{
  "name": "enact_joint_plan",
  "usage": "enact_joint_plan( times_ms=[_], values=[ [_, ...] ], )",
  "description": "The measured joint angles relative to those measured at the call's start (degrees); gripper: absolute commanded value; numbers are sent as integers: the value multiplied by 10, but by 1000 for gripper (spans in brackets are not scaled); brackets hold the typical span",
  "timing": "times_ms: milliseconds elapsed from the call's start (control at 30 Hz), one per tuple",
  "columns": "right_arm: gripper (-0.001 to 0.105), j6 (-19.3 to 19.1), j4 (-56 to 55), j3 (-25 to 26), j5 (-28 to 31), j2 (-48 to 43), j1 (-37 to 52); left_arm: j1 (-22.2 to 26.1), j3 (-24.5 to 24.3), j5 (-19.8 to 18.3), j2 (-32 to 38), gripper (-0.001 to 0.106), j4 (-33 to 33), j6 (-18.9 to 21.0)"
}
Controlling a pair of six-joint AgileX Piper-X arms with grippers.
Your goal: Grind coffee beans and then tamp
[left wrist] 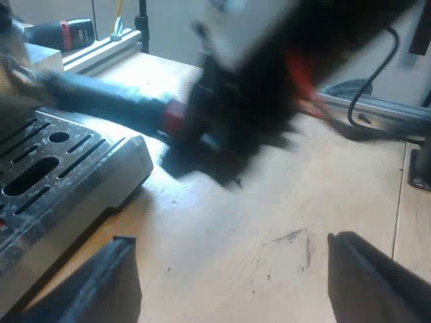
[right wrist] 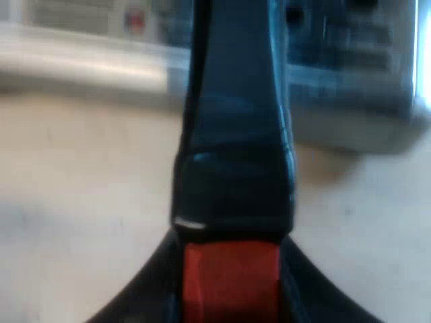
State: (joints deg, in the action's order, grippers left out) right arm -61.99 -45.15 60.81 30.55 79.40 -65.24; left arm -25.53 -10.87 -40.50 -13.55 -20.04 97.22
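Red at its tip, the dark rounded handle [right wrist: 232, 134] of the holder [left wrist: 101, 101] is smooth, and my right gripper [right wrist: 229, 269] is clamped tight on this red end. The handle reaches out from the espresso machine [right wrist: 350, 81], above its flat, slotted steel drip tray [left wrist: 74, 168]. My left gripper [left wrist: 230, 242] hangs near, black fingers wide apart over the scratched pale wooden table [left wrist: 269, 202].

There is one espresso machine [left wrist: 60, 168] on one tabletop [left wrist: 269, 222]. There is one metal holder [left wrist: 108, 108], whose single dark handle [right wrist: 232, 134] has one red end [right wrist: 230, 282]. Two end effectors show, the left end effector [left wrist: 231, 241] and the right end effector [left wrist: 229, 128], each with two black fingers. One black-and-red object [left wrist: 67, 32], too blurred to name, lies beyond the tabletop's edge.
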Motion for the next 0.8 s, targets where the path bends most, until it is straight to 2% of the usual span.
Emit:
enact_joint_plan(
  times_ms=[167,233,367,533,600,667,767,800],
  values=[
    [0,19,-40,-1,-6,0,-38,0,0,0,0,63,0,0],
    [0,38,-56,-1,6,0,-49,0,0,0,0,63,0,0],
    [0,44,-86,-1,20,-8,-70,0,-5,0,0,63,-2,0],
    [0,46,-104,-7,33,-50,-97,0,-54,19,0,63,-57,0],
    [0,33,-104,-19,36,-82,-110,0,-76,38,0,63,-98,-5],
    [0,15,-104,-30,36,-103,-117,0,-95,42,0,63,-142,-22],
    [0,-2,-104,-40,36,-125,-121,0,-109,42,0,63,-163,-30],
    [0,-38,-100,-61,22,-159,-122,0,-115,42,1,63,-173,-31]
  ],
)
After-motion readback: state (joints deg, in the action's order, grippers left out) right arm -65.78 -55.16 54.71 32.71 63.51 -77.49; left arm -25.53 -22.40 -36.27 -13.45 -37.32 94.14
